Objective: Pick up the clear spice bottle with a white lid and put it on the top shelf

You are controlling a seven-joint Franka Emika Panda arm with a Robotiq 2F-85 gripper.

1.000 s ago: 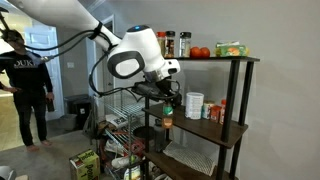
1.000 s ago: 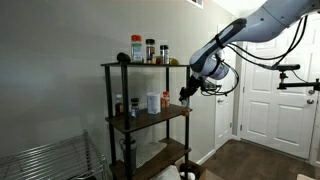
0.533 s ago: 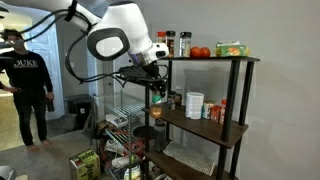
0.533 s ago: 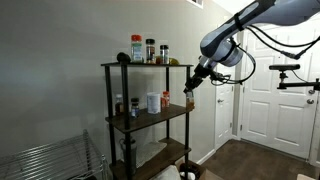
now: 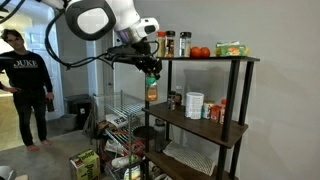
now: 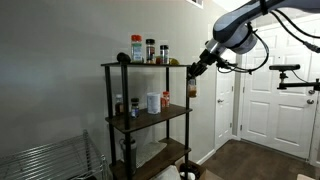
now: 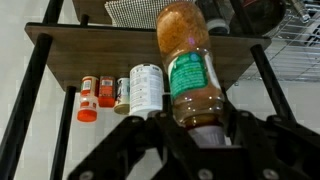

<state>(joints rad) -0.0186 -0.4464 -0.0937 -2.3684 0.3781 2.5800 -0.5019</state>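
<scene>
One bottle is held clamped at its upper end by the gripper, in the air just off the end edge of the top shelf and slightly below it. Long axis vertical, base pointing down.

We are finding one text that we can read outright. In the wrist view we are seeing a green label with pale print wrapping the clear spice bottle, but the print is too blurred to read. The white canister to its left is carrying a printed label, also too small. In an exterior view, the person's dark shirt at far left is showing pale chest letters we are failing to make out, and the green box on the top shelf is bearing illegible print.
</scene>
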